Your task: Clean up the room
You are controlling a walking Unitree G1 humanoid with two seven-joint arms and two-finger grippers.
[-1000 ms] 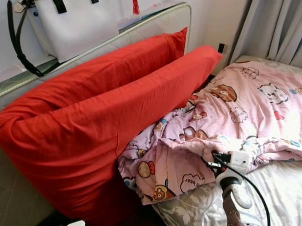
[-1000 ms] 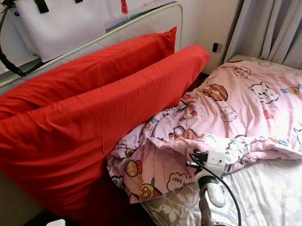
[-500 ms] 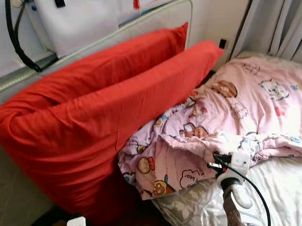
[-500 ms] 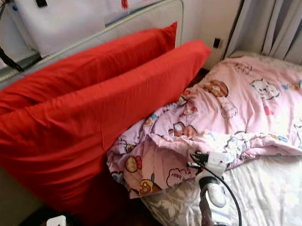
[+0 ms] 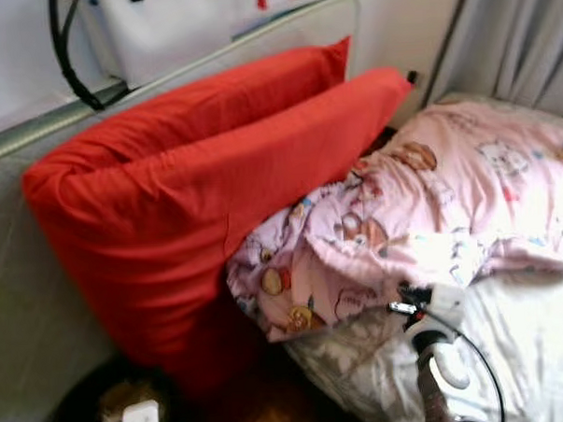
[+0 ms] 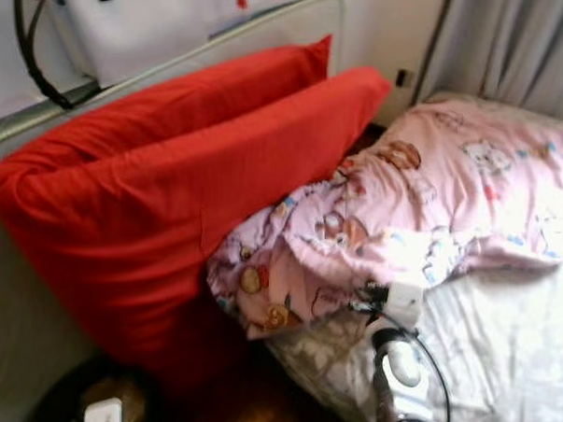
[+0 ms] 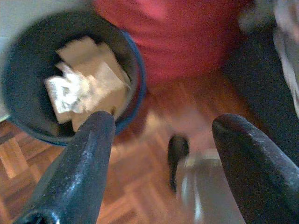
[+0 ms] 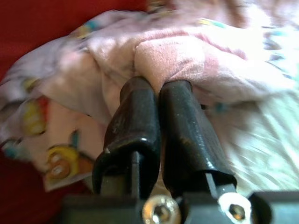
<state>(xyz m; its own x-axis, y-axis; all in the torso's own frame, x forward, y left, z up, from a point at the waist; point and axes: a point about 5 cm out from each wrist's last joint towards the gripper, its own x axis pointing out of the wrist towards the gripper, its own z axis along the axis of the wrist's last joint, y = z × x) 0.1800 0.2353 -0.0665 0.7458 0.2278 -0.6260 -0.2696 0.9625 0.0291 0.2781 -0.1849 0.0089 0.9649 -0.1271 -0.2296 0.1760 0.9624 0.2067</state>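
A pink cartoon-print blanket (image 5: 449, 194) lies rumpled on the bed, its edge hanging toward one big folded red cushion (image 5: 197, 205) that leans on the padded headboard (image 5: 21, 232). My right gripper (image 8: 159, 86) is at the blanket's near edge, fingers pressed together with a fold of pink fabric (image 8: 173, 58) bunched at their tips. My left gripper (image 7: 163, 126) hangs low beside the bed, open and holding nothing. It is above the wood floor (image 7: 140, 186), next to a dark round bin (image 7: 135, 70) that holds crumpled paper.
A white handbag (image 5: 180, 28) with a black strap rests on top of the headboard. Grey curtains (image 5: 517, 32) hang at the back right. A pale floral sheet (image 5: 521, 350) covers the mattress. The bin (image 5: 76, 416) stands on the floor below the cushion.
The camera has shifted and blurred, so the cushion sits further right and the bin comes into view. Relative to the blanket, the right gripper stays at its edge.
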